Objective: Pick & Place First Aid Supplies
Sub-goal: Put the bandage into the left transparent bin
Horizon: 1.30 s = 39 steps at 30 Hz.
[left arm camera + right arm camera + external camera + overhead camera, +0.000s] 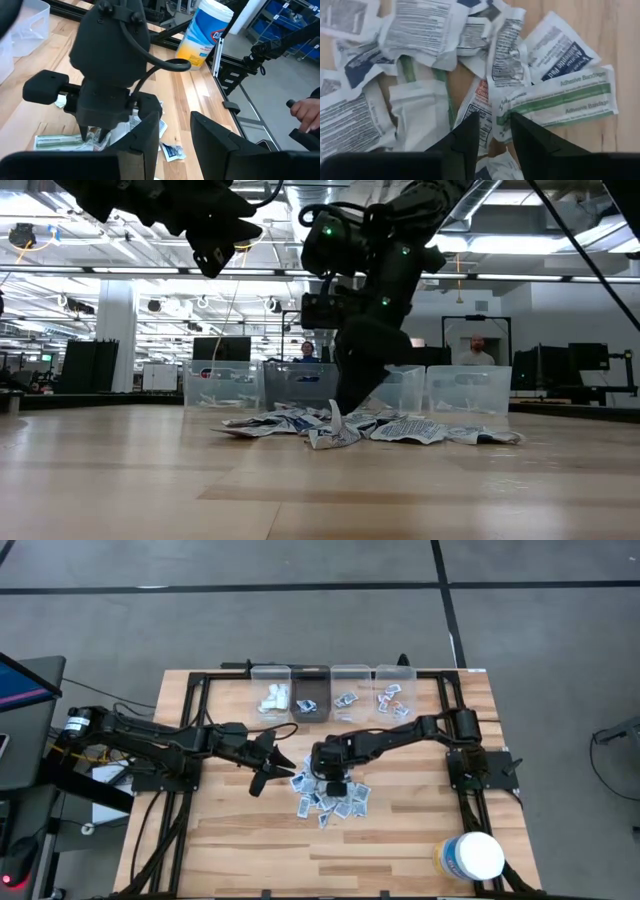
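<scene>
1. A dark two-finger right gripper (352, 408) reaches down from a black arm, its tip in the heap of small flat white paper packets with blue print (370, 428).
2. The packets spread to both sides of the jaws on the pale wooden table top (150, 480).
3. Four plastic bins (225, 385), three clear and one dark, stand in a row behind the jaws.
4. The dark left gripper (212, 255) hangs high, well apart from the heap.

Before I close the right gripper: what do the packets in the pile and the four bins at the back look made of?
Packets: apparently thin matte paper, creased and crumpled, printed in blue, red and green. Bins: seemingly hard plastic, since their contents show through the walls.
</scene>
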Each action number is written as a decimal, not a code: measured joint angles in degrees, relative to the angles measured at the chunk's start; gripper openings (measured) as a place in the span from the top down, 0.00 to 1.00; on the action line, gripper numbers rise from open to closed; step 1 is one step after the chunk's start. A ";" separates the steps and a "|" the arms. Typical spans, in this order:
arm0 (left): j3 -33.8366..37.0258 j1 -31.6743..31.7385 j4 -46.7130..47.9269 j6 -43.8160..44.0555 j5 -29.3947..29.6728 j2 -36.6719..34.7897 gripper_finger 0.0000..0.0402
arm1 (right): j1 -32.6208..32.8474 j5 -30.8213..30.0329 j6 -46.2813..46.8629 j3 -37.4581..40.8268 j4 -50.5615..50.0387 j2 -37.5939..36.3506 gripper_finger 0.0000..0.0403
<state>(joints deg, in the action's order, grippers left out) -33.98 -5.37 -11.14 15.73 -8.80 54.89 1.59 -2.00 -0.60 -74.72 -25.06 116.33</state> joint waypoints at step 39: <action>-0.04 0.00 0.97 0.00 -0.03 1.86 0.72 | -0.03 0.52 3.18 -6.73 -4.89 -18.51 1.00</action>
<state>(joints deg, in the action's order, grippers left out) -34.02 -5.37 -10.16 15.73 -8.83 56.75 1.56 -1.48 2.57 -81.45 -29.94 97.82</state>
